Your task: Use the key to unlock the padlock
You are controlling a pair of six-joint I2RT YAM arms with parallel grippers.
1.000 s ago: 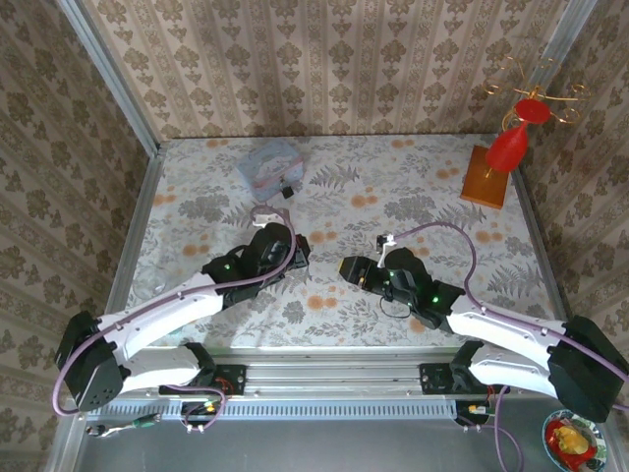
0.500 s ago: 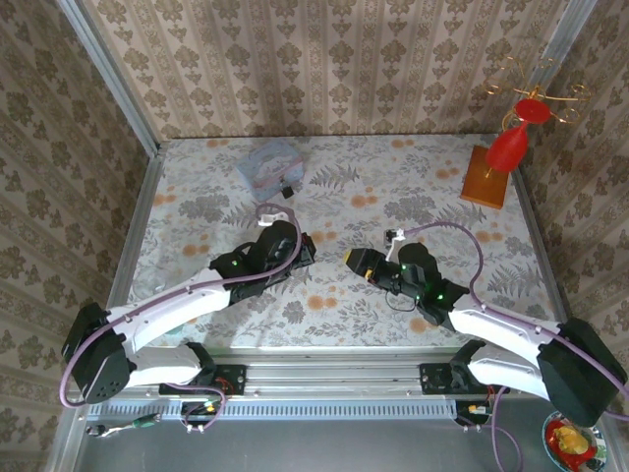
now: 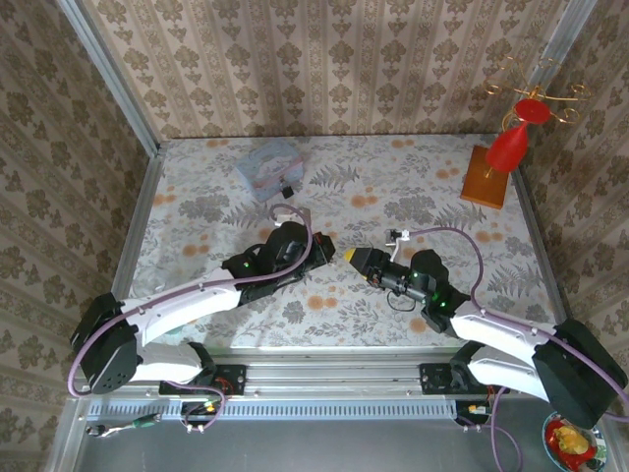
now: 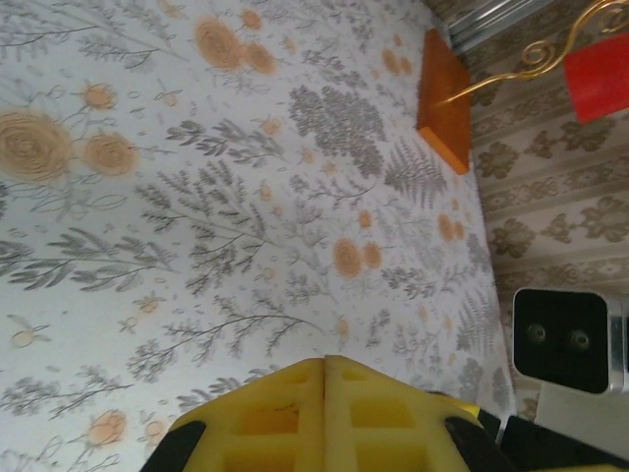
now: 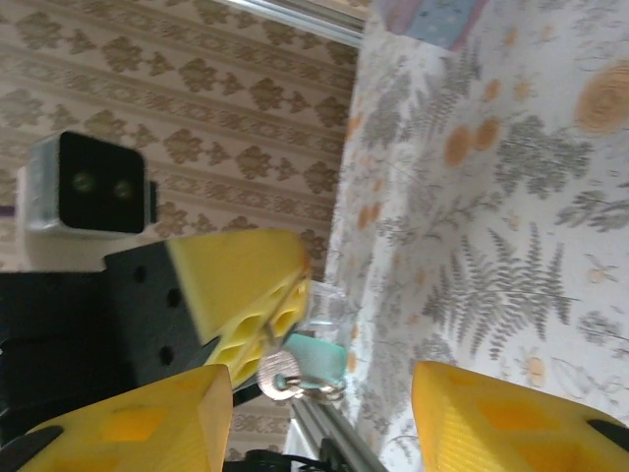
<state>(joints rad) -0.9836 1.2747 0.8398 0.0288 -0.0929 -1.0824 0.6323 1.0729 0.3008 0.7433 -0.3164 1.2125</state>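
The padlock (image 3: 289, 189), tiny and black, lies at the back left, right beside the pale tin (image 3: 267, 165). My left gripper (image 3: 332, 250) hovers over the middle of the table, its yellow fingers (image 4: 324, 413) pressed together. In the right wrist view those fingers (image 5: 246, 295) pinch the silver key (image 5: 278, 372), which carries a teal tag (image 5: 319, 356) and a small ring. My right gripper (image 3: 354, 258) faces the left one tip to tip. It stands open, and its gap (image 5: 319, 393) frames the key without touching it.
A red ornament on a gold wire stand with an orange wooden base (image 3: 486, 177) stands at the back right. Patterned walls close the table on three sides, and a metal rail (image 3: 324, 369) runs along the near edge. The tin's corner (image 5: 437, 15) is at the top of the right wrist view.
My left gripper has carried the key to the right, up to the right gripper's tips. The right gripper has risen slightly and its jaws have narrowed a little.
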